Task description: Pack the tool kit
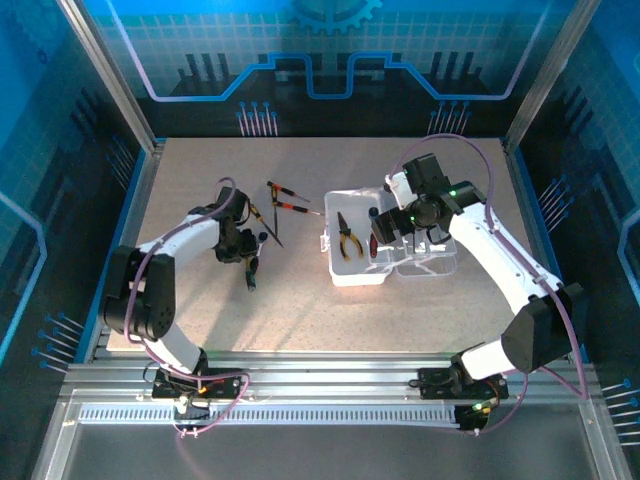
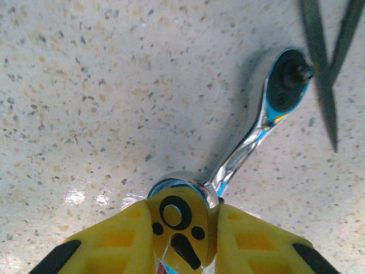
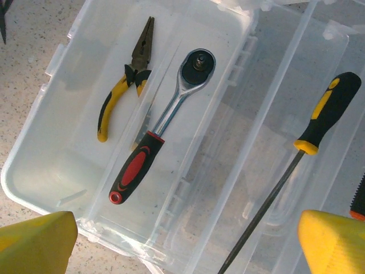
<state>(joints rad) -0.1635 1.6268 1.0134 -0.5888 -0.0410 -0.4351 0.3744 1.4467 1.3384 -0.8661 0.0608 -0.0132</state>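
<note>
Left tool (image 2: 182, 224) pinches the chrome ratchet (image 2: 246, 145) at one end; still low, down at the counter (image 2: 85, 85); right tool (image 3: 185, 240), spread wide, hovers over the case (image 3: 63, 160).

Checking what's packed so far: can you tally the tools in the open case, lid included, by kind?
Pliers: 1
Ratchet: 1
Screwdriver, on the lid: 1
Total: 3, not counting a red-black handle cut off at the right wrist view's edge.
</note>
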